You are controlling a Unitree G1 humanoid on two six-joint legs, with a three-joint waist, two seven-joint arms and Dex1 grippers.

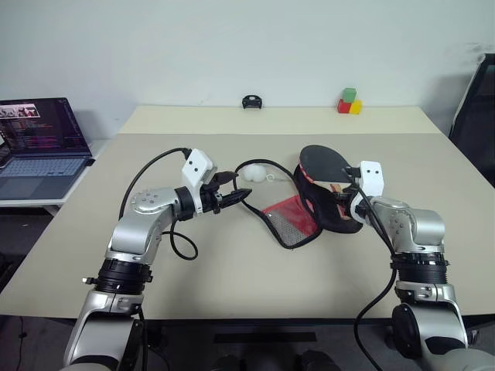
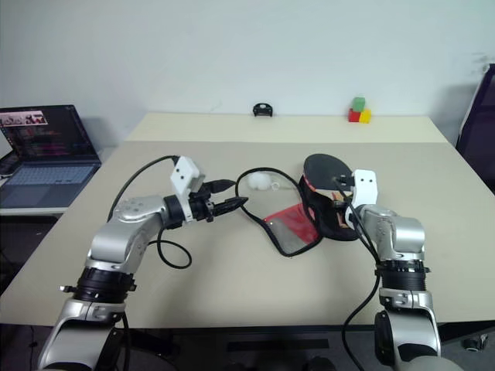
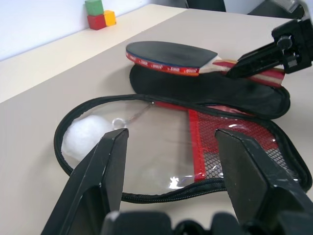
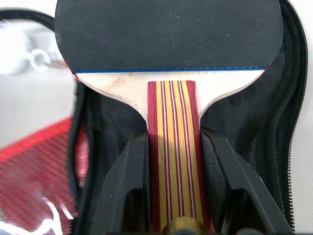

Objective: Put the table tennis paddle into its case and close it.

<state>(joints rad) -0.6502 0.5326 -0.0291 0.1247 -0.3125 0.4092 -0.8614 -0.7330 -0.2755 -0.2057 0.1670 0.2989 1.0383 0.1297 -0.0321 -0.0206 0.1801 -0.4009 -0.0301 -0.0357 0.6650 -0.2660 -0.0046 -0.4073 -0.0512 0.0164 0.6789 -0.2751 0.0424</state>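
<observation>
- Left gripper (image 3: 168, 183) stood nearest the lens in its wrist view, its jaws apart and holding nothing; between and just beyond them lay the opened flap of the case (image 1: 290, 224), with its clear window, red mesh panel and black zip edge.
- Right gripper (image 4: 173, 169) had its two black fingers (image 4: 128, 181) closed on the striped handle of the table tennis paddle (image 1: 321, 164), one finger on each side of the wood, the handle running straight out between the jaws.
- Black rubber blade lay ahead of the right jaws, above the black lower half of the case and not yet seated in it (the blade looked tilted upward away from the fingers).
- Handling, as a judgement: the paddle appeared stiff and light, the rubber face grippy and best left untouched, so the handle was the sound place to hold; the case appeared soft and floppy, likely to slide or fold unless taken by its zip edge or flap rim.
- Left arm reached forward and inward, its gripper near level and aimed at the flap; the right arm pointed forward and somewhat down over the case.
- White ball (image 1: 255, 173) lay beyond the left jaws, at the flap's clear window, within its zip edge.
</observation>
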